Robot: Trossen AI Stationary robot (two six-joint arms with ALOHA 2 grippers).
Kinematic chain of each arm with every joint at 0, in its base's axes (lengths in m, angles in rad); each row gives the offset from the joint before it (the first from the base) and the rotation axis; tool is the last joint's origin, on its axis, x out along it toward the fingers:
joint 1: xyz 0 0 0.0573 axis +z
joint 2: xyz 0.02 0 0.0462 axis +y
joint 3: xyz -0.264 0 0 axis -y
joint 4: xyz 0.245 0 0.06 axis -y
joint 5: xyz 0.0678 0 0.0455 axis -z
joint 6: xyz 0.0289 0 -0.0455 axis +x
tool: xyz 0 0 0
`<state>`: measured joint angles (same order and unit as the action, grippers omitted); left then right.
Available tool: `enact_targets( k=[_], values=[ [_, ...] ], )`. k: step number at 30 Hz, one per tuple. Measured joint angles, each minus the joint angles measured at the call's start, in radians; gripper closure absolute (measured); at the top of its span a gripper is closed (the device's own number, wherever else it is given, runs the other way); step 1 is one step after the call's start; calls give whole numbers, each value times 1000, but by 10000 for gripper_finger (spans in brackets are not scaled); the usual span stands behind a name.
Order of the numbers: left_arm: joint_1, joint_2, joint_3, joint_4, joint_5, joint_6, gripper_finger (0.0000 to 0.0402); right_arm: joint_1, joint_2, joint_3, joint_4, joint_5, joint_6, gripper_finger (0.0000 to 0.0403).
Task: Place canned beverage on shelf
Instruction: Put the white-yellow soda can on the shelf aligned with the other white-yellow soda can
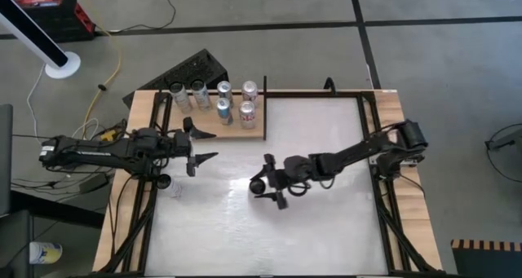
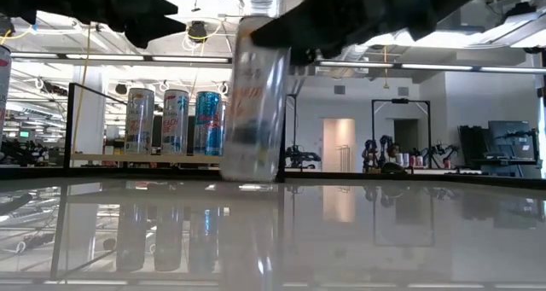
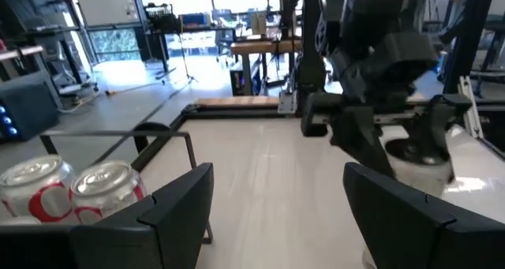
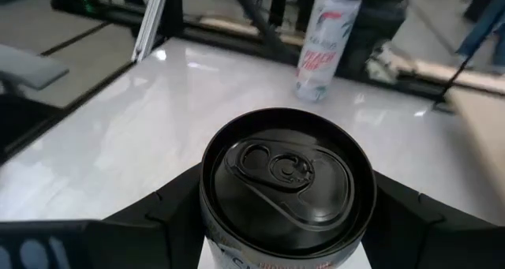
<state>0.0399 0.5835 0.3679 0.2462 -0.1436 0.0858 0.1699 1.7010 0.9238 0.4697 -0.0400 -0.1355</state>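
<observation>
Six cans stand on the shelf point(image 1: 208, 132). The right gripper point(image 1: 263, 185) clasps a black-topped can point(image 4: 287, 180) mid-table; another can point(image 1: 175, 187) stands beside the left gripper point(image 1: 200, 147), whose fingers are spread and empty.

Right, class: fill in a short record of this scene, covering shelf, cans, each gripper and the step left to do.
shelf: wooden board at the table's far edge
cans on shelf: six, upright, in two rows
right gripper: mid-table, fingers on either side of the black-topped can
left gripper: open, empty, beside the shelf's near edge
other can: white can upright on the tabletop, untouched
step left: black-topped can not yet on the shelf
</observation>
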Motion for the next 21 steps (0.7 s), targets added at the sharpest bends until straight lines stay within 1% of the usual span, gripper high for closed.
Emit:
enact_targets(
  k=[3,6,15,21],
  values=[
    [0,6,0,2,0,14,129,-2,58,40,-10,-28,8,122],
    [0,5,0,3,6,19,129,-4,89,80,1,-41,8,122],
    [0,5,0,24,10,37,129,-4,85,93,-1,-41,12,122],
    [0,5,0,25,54,37,129,-9,97,93,-9,-42,42,122]
  ],
)
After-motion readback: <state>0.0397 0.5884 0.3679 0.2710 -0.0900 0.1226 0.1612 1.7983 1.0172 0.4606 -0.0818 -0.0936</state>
